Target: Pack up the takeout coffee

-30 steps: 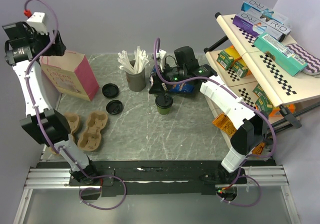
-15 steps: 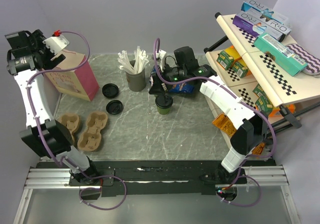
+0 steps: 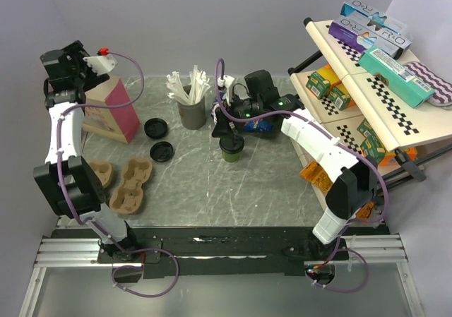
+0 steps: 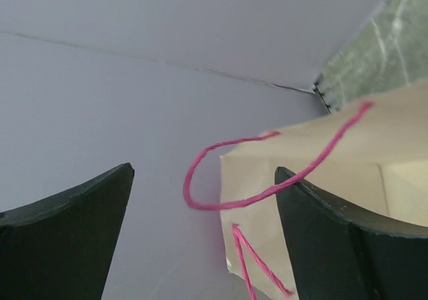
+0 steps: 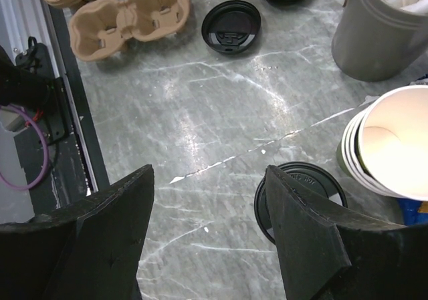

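Note:
The takeout coffee [image 3: 232,147], a dark cup with a black lid, stands upright at mid-table. My right gripper [image 3: 224,127] hovers open just behind and above it. In the right wrist view the coffee lid [image 5: 311,180] lies partly under the right finger, outside the gap of the right gripper [image 5: 208,173]. A pink and cream paper bag [image 3: 107,110] stands at the back left. My left gripper [image 3: 74,66] hangs open above its far edge. The left wrist view has the left gripper [image 4: 204,173] wide open over the bag's rim [image 4: 348,173] and pink handle [image 4: 200,203].
Two loose black lids [image 3: 155,128] [image 3: 162,152] and brown cup carriers [image 3: 131,184] lie left of centre. A grey holder of stirrers [image 3: 191,110] stands behind, with stacked cream cups [image 5: 391,153] beside the coffee. A shelf of boxes [image 3: 374,56] fills the right side.
My left arm has shifted a little rightward from the far left edge, ending over the bag. The right gripper has barely moved above the coffee.

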`<state>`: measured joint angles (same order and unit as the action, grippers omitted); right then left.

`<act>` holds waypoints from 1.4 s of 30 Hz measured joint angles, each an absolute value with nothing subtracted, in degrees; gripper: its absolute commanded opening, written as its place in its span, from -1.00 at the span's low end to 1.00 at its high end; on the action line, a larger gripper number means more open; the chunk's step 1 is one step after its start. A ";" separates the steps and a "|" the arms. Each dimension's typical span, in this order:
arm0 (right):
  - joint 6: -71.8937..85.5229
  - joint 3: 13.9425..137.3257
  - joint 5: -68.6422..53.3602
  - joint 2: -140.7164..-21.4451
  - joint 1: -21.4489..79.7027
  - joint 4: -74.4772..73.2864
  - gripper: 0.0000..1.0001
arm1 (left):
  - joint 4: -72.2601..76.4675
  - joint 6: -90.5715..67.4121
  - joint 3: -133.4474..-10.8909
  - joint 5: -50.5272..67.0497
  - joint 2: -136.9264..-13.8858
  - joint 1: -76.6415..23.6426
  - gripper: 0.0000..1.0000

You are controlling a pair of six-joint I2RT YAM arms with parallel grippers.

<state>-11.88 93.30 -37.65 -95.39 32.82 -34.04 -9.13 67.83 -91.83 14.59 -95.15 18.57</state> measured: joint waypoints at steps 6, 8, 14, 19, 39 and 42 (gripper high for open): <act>-12.45 92.23 -36.93 -95.26 32.84 -33.98 0.48 | 1.26 65.21 -90.24 12.03 -94.39 18.20 0.86; -12.47 92.14 -36.91 -95.26 32.84 -33.98 0.48 | 3.55 64.77 -90.24 11.22 -93.06 18.24 0.87; -12.43 92.16 -37.17 -95.26 32.84 -33.91 0.48 | 6.33 64.38 -91.85 9.32 -88.60 18.20 0.90; -12.25 92.23 -37.21 -95.26 32.84 -33.91 0.48 | 6.33 63.29 -96.33 9.10 -86.98 18.06 0.94; -12.25 92.18 -38.11 -95.26 32.84 -33.85 0.49 | -24.99 92.92 -95.57 14.55 -88.75 21.30 0.85; -12.25 92.18 -38.22 -95.26 32.84 -33.85 0.49 | -20.84 93.47 -94.89 14.17 -90.89 21.30 0.84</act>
<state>-12.25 92.18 -38.22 -95.26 32.84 -33.85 -20.84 93.47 -94.89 14.17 -90.89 21.30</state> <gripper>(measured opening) 0.744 0.928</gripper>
